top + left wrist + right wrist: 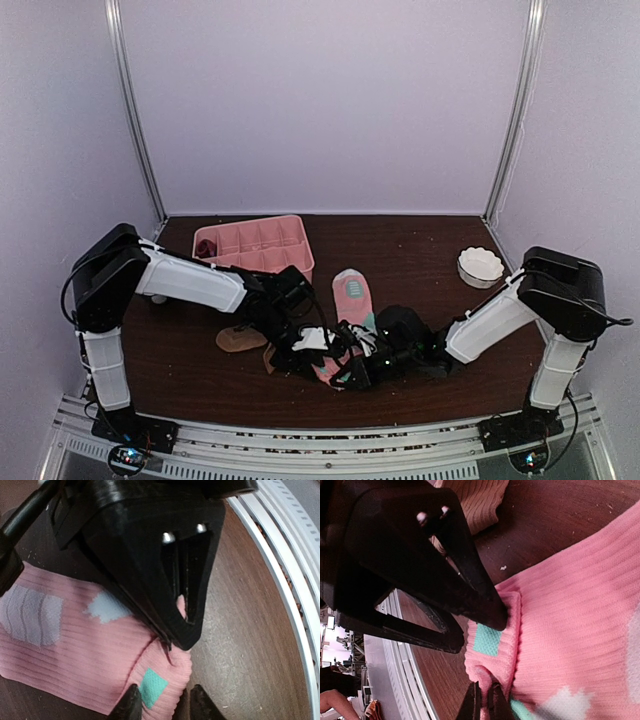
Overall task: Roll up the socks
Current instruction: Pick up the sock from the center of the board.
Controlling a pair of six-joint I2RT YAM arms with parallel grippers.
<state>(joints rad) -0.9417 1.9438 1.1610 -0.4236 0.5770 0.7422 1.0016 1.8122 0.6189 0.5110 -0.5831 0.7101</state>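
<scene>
From above, the pink sock (352,295) lies near the front of the table (430,250), with the tan sock (240,340) just left of it. The left gripper (328,352) and right gripper (354,367) meet at the pink sock's near end. In the left wrist view, the left gripper (167,707) narrowly straddles the sock's folded edge; whether it squeezes I cannot tell. In the right wrist view, the right gripper (482,705) is pinched tight on that fold.

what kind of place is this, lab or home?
Likely a lab robot booth: plain panel walls on metal posts, an aluminium mounting rail at the table edge, and staged props like the pink sock and divided tray.
</scene>
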